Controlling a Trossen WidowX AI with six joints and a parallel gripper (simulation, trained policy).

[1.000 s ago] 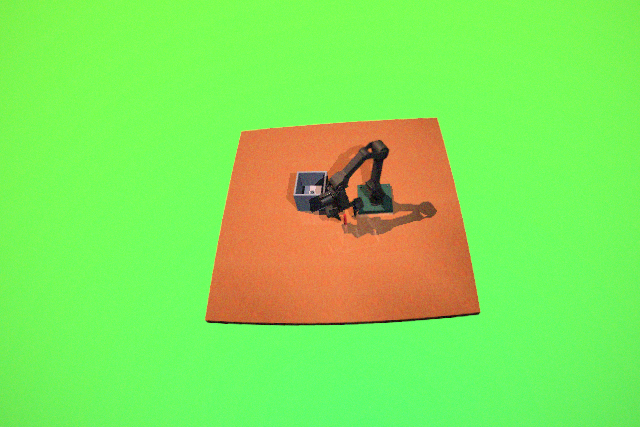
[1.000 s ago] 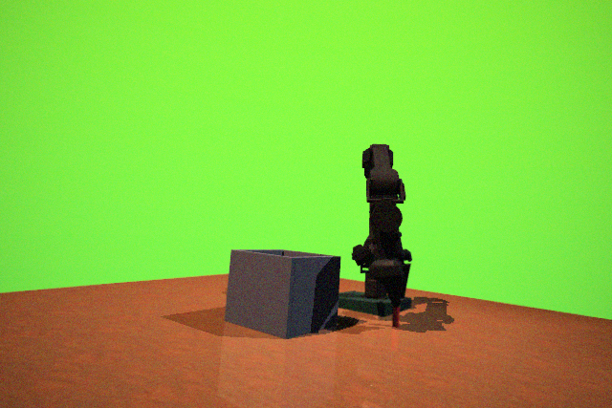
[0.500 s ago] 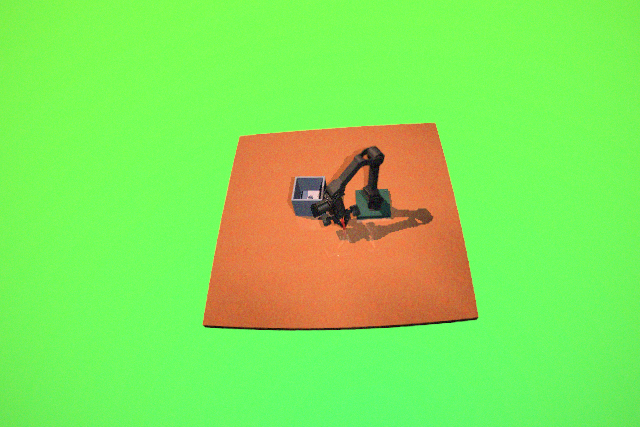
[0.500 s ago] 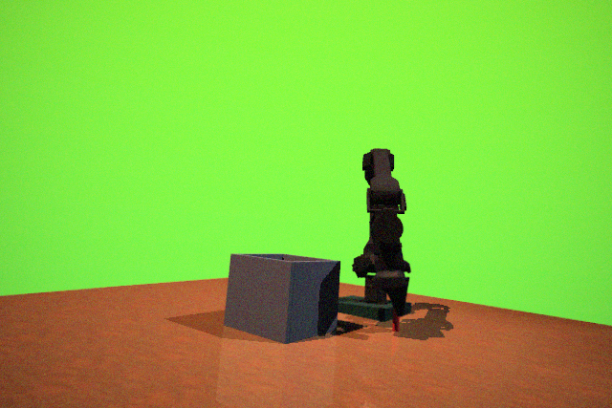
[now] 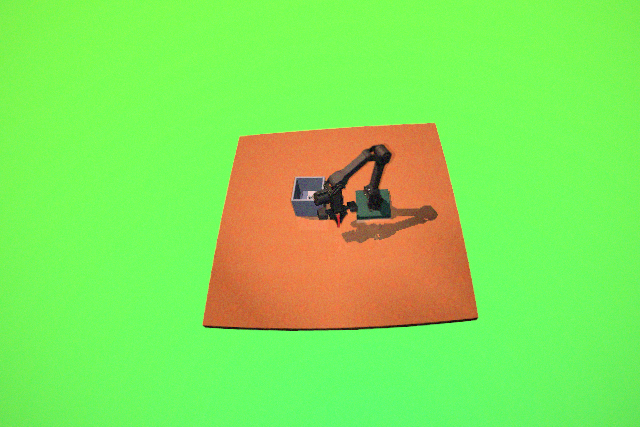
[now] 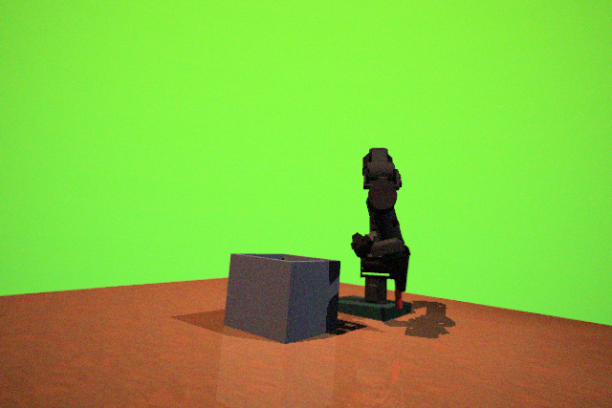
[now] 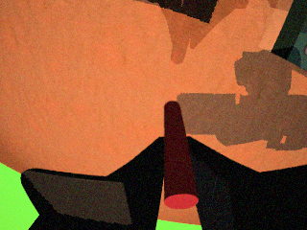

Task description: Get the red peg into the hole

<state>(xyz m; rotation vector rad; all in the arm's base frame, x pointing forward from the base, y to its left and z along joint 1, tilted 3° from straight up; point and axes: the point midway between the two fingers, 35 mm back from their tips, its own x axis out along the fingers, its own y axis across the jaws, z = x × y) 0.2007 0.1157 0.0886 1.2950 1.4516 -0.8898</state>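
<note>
My gripper (image 5: 338, 215) (image 6: 399, 289) (image 7: 174, 142) is shut on the red peg (image 5: 338, 221) (image 6: 399, 299) (image 7: 178, 158), which stands about upright between the fingertips. In the exterior view the peg's lower end shows below the fingers, a little above the table. In the wrist view its top end is bright red and its side is dark. The open blue-grey box (image 5: 305, 208) (image 6: 257, 294) stands beside the gripper, to its left in the top and exterior views. A pale patch of the plate (image 5: 308, 194) shows inside the box in the top view; its hole cannot be made out.
The arm's green base (image 5: 364, 212) (image 6: 360, 306) stands right of the box in the top and exterior views. The orange table (image 5: 330, 277) (image 6: 148, 369) carries the arm's shadow. The box walls rise beside the gripper, and the arm hides part of the box's right side in the top view.
</note>
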